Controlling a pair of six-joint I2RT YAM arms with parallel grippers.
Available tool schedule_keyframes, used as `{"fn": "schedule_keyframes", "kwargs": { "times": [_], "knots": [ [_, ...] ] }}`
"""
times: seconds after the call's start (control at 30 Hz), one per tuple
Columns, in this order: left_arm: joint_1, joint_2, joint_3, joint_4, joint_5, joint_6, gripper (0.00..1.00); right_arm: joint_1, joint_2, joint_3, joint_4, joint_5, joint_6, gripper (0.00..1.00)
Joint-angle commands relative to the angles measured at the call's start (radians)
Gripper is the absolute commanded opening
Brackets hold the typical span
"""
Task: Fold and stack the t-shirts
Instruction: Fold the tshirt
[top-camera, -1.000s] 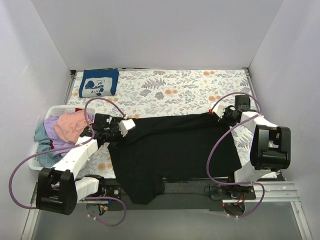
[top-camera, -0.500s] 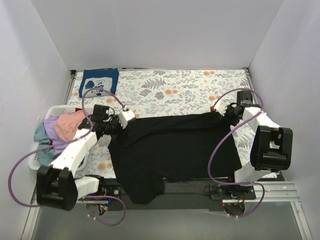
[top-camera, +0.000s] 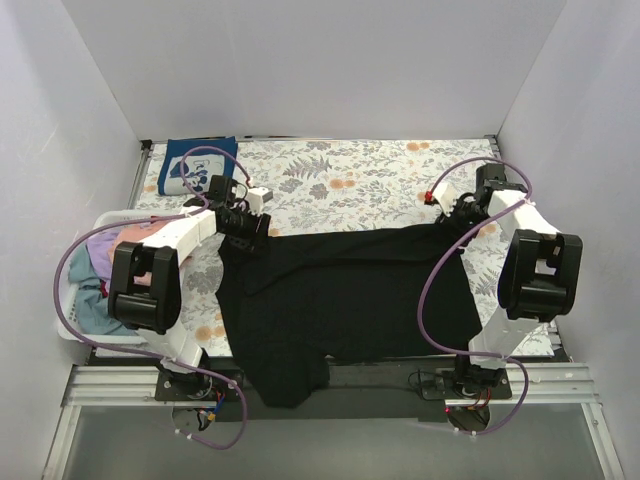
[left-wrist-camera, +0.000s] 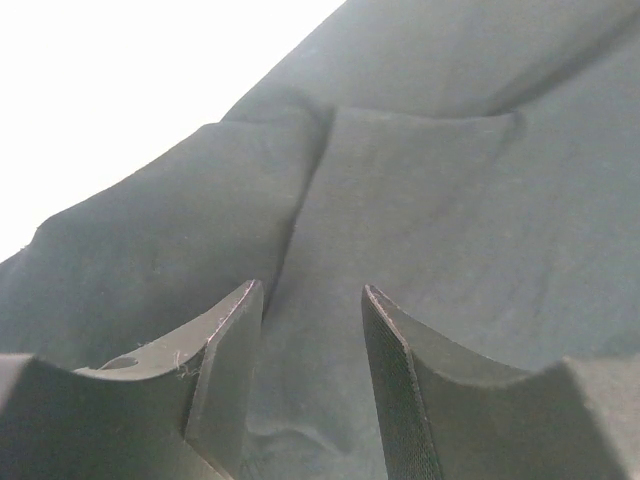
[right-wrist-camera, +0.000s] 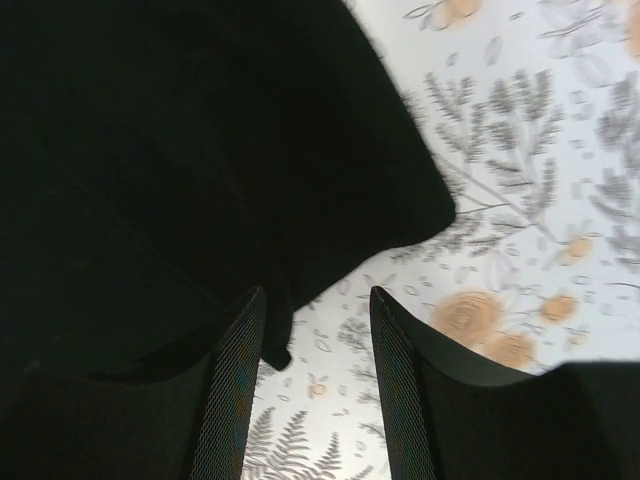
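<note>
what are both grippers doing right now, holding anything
Left gripper: open over the black t-shirt, gripping nothing.
Right gripper: open at that shirt's edge, gripping nothing.

The floral-covered worktop (top-camera: 380, 170) carries a spread black t-shirt (top-camera: 350, 290) in the middle, a folded navy t-shirt (top-camera: 185, 160) at the far left, and a white basket (top-camera: 112, 216) at its left edge.

place: robot lab cell | white panel walls (top-camera: 300, 70) | aluminium rail (top-camera: 560, 377) | floral table cover (top-camera: 380, 170)
</note>
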Motion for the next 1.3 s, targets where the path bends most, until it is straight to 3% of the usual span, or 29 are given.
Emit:
{"fn": "schedule_keyframes", "kwargs": {
  "times": [0.0,0.3,0.4,0.57,0.63,0.9,1.03,1.27],
  "knots": [
    [-0.011,0.031,0.037,0.003,-0.04,-0.033,0.43,-0.004,0.038,0.031,-0.094,0.002,0.075,0.52],
    [-0.034,0.111,0.058,0.015,-0.012,-0.019,0.43,-0.039,0.078,0.039,-0.145,0.007,0.123,0.54],
    [-0.04,0.111,0.058,0.006,-0.003,-0.005,0.37,-0.056,0.081,0.049,-0.154,0.013,0.126,0.54],
    [-0.051,0.063,0.057,-0.055,0.067,0.059,0.03,-0.096,0.116,0.12,-0.189,0.002,0.156,0.55],
    [-0.062,-0.006,0.038,-0.071,0.106,0.091,0.0,-0.122,0.133,0.152,-0.212,-0.013,0.173,0.56],
    [-0.235,-0.244,-0.124,-0.175,0.131,0.343,0.02,-0.174,0.178,0.239,-0.278,-0.044,0.284,0.56],
    [-0.299,-0.294,-0.196,-0.226,0.057,0.47,0.35,-0.174,0.175,0.235,-0.302,-0.047,0.324,0.55],
    [-0.3,-0.259,-0.1,-0.198,0.058,0.372,0.4,-0.176,0.221,0.243,-0.326,-0.044,0.388,0.51]
  ]
}}
